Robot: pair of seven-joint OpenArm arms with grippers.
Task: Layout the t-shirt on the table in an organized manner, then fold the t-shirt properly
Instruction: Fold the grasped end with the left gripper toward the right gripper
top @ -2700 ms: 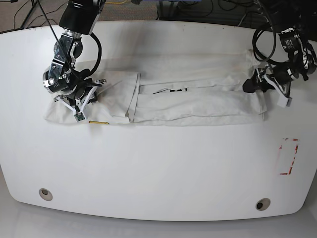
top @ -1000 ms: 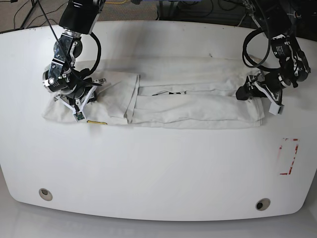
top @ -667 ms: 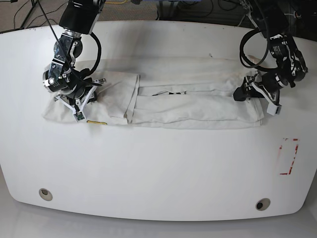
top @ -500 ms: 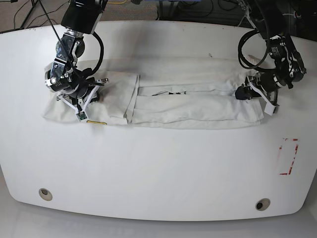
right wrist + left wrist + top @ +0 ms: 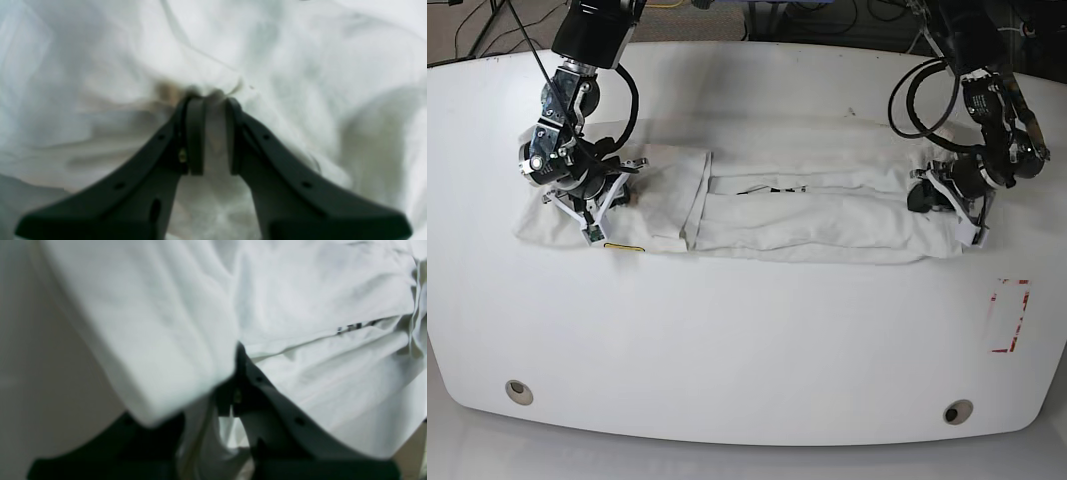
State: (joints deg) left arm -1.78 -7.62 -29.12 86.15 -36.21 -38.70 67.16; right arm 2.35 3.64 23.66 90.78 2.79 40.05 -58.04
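The white t-shirt point(image 5: 807, 215) lies as a long folded strip across the far half of the table point(image 5: 747, 340). Its black lettering point(image 5: 772, 188) peeks out at a fold, and a small yellow tag point(image 5: 625, 245) shows at the near left edge. My right gripper point(image 5: 592, 215) is at the strip's left end. In the right wrist view it point(image 5: 208, 100) is shut on a pinch of t-shirt point(image 5: 300, 66). My left gripper point(image 5: 919, 196) is at the strip's right end. In the left wrist view it point(image 5: 227, 386) is shut on cloth, and a fold of t-shirt point(image 5: 150, 323) covers one finger.
A red-outlined rectangle point(image 5: 1009, 315) marks the table at the right. Two round metal grommet holes point(image 5: 518, 388) point(image 5: 957, 411) sit near the front edge. Cables and dark equipment lie beyond the table's far edge.
My left gripper slid left onto the shirt's right end and closed on the cloth. The right gripper barely moved, still holding the left end.
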